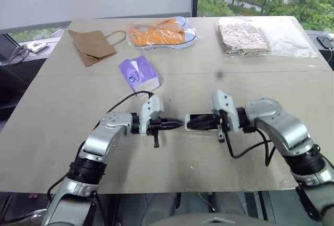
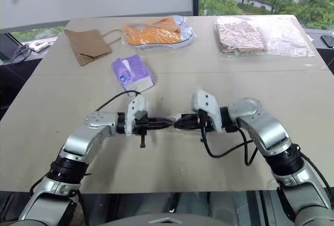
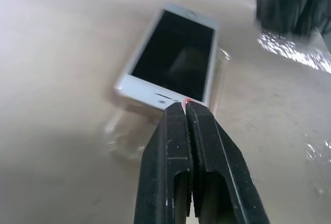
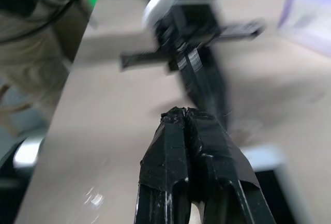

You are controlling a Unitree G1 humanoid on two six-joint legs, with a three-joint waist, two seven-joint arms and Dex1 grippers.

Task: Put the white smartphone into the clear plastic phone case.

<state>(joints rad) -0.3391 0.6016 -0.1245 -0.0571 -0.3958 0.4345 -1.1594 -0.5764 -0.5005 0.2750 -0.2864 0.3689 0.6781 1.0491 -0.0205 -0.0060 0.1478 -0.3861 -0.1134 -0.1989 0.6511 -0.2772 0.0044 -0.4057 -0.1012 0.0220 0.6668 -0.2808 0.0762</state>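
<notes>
Left wrist view shows the white smartphone (image 3: pixel 173 56) lying screen-up on the table (image 3: pixel 62 146) over the barely discernible clear plastic phone case (image 3: pixel 220 79), its near edge touched by the pressed-together left gripper (image 3: pixel 184 106), while the likewise closed right gripper (image 1: pixel 189 122) hides it from above.
</notes>
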